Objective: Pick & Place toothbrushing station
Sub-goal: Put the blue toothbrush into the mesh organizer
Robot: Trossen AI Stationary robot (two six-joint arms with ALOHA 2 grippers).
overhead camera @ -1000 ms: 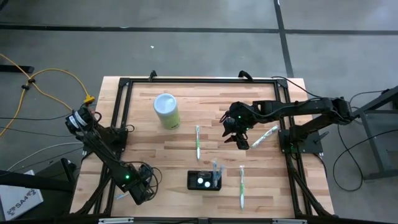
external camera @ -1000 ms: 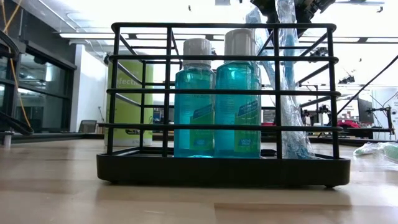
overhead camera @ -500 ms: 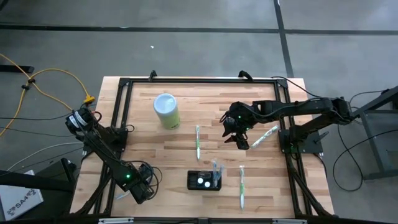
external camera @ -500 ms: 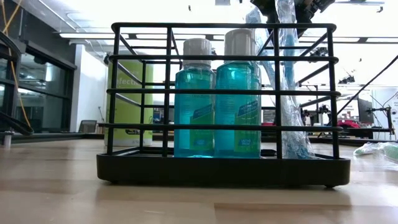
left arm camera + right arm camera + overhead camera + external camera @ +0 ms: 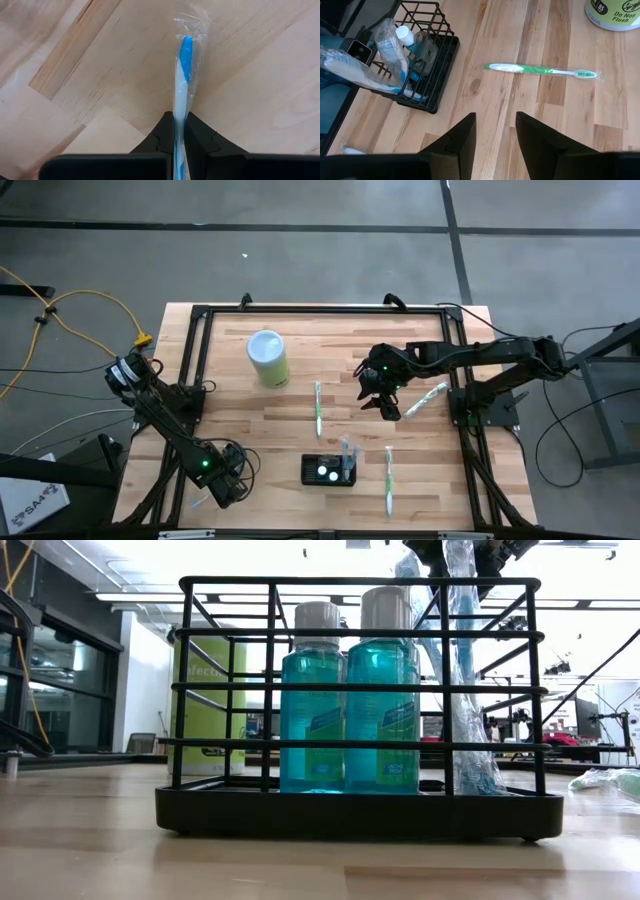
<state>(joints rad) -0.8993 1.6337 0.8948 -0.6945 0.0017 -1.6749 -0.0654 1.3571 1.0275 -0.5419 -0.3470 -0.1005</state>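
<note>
pincer of your left gripper (image 5: 180, 131) is clamped on a wrapped blue toothbrush (image 5: 184, 75) at the table's (image 5: 300, 390) front-left corner, while your right gripper (image 5: 495, 132) hangs partly open mid-table.

Two dark jointed arms, each showing a small green light, end in matte black fingers (image 5: 462, 137).

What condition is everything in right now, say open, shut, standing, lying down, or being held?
Left gripper: shut on the blue toothbrush.
Blue toothbrush: wrapped, pinched, at the table's near left corner.
Right gripper: partly open, empty, above the table.
Black wire rack: upright, holding two capped blue bottles and wrapped brushes.
Green toothbrush: wrapped, lying flat.
Green canister: upright, lid on.
</note>
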